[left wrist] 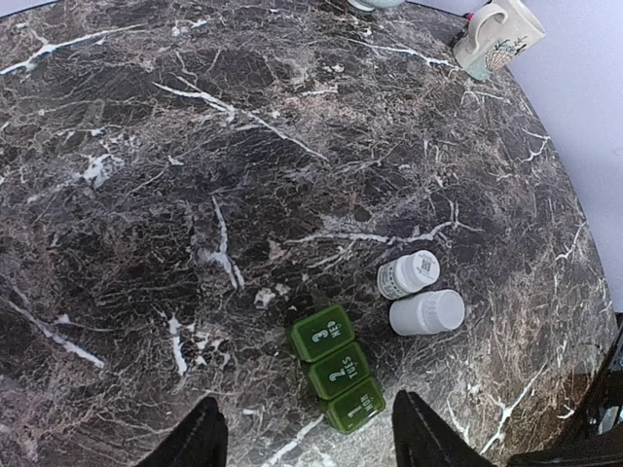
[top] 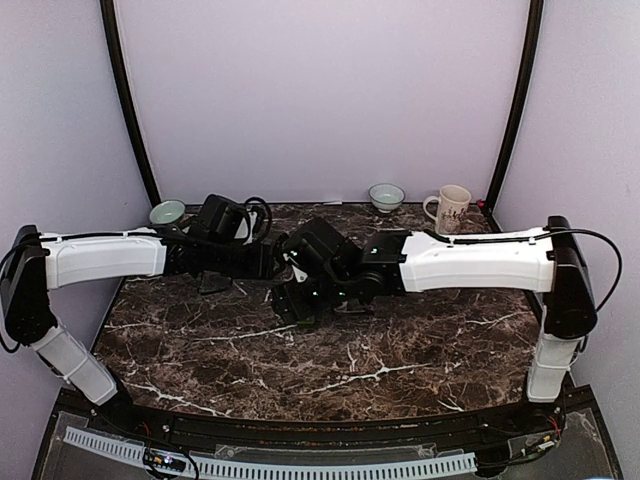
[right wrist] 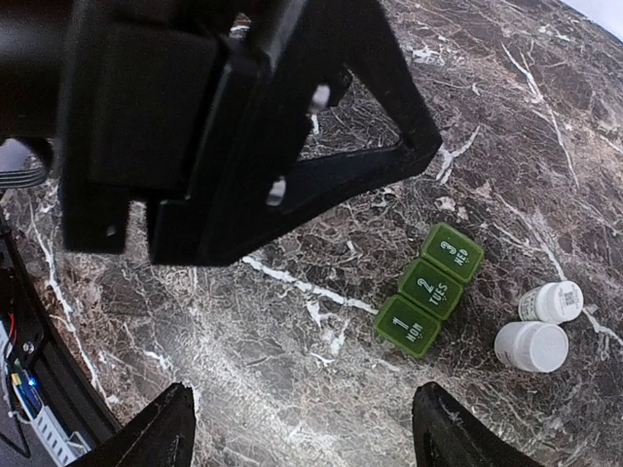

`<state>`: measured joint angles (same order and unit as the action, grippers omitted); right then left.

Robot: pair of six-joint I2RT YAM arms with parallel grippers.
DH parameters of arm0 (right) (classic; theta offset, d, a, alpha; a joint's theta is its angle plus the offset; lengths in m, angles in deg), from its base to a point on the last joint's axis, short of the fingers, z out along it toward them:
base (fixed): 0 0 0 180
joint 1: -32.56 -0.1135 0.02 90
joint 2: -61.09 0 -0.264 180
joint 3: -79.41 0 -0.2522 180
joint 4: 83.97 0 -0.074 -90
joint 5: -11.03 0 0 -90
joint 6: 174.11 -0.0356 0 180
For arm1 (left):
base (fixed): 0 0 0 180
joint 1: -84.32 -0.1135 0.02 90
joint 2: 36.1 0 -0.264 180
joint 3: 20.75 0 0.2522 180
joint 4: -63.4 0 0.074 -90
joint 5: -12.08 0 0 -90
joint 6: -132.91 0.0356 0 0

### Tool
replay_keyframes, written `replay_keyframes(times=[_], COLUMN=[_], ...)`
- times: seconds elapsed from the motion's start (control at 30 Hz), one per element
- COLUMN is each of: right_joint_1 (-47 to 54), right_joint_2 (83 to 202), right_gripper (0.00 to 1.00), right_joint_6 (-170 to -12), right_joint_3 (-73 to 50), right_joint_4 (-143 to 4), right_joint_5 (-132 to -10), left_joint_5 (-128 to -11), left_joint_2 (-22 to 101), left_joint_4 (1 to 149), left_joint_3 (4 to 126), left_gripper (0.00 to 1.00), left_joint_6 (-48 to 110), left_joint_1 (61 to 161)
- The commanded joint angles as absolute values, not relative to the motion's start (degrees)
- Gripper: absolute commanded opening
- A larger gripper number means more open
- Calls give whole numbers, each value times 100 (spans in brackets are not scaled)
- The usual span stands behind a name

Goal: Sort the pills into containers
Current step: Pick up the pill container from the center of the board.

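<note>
A green three-compartment pill organizer (left wrist: pixel 336 368), lids shut and marked 1 MON, 2 TUES, 3 WED, lies on the marble table. Two white pill bottles (left wrist: pixel 409 274) (left wrist: pixel 428 312) stand upright just right of it. No loose pills show. My left gripper (left wrist: pixel 307 448) hovers above the organizer's near end, open, nothing between its fingers. My right gripper (right wrist: pixel 307 438) is open and empty too, with the organizer (right wrist: pixel 428 289) and bottles (right wrist: pixel 541 326) ahead to its right. In the top view both grippers (top: pixel 272 262) (top: pixel 300 300) meet mid-table, hiding the organizer.
The left arm's black wrist (right wrist: pixel 224 126) hangs close over the right gripper's view. A white mug (top: pixel 447 208), a pale bowl (top: pixel 386 196) and a green bowl (top: pixel 167 212) stand along the back edge. The table's near edge (right wrist: pixel 39 360) shows at left.
</note>
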<state>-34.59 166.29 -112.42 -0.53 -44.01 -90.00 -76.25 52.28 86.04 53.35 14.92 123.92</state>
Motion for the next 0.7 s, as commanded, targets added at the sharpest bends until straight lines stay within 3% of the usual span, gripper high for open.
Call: replay_keyframes(times=[0.0, 0.67], right_joint_1=[-3494, -3094], right_joint_2=[17048, 18385], right_gripper=[78, 77], right_joint_6=[-11568, -12113], right_joint_3=[615, 1133], right_joint_4=[-3679, -3387], right_joint_5=[-9384, -9337], left_joint_5=[-7853, -7580], left_joint_2=[4867, 4677], left_joint_4=[8803, 8411], left_joint_3=[5254, 4438], left_gripper=[60, 60], left_joint_6=[1651, 1392], left_joint_1=[12311, 12175])
